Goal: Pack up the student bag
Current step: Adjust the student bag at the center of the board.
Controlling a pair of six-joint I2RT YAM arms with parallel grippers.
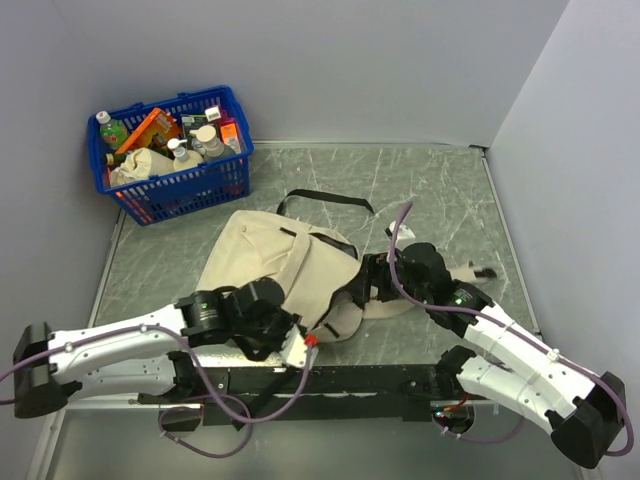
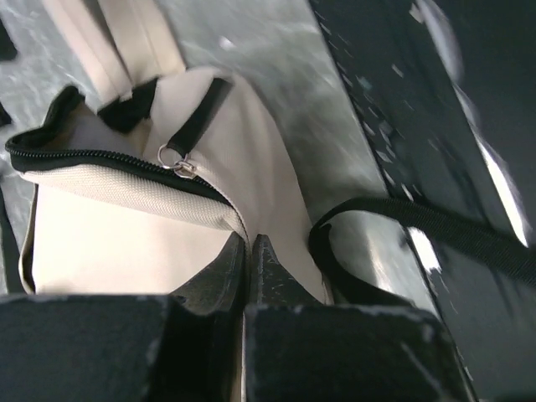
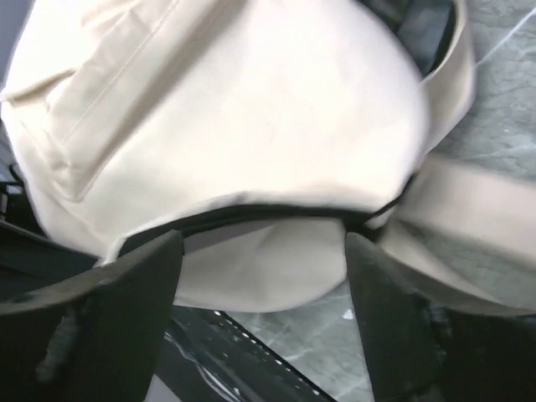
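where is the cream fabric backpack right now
In the top view the cream fabric backpack lies mid-table near the front edge, between the left gripper, shut on its zip edge, and the open right gripper; the blue plastic basket sits far left.

A blue basket [image 1: 186, 186] of bottles [image 1: 181, 153] and packets [image 1: 152, 127] stands far-left on the table [image 1: 450, 200].

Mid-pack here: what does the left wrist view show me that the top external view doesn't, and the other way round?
Only the left wrist view: the zipper pull on the black zipper, and the left gripper with its jaws pinched shut on the student bag at its fabric edge. Only the top external view: the blue basket of items at the far left corner, and the bag's whole outline. Both: the cream bag and a black strap on the grey table.
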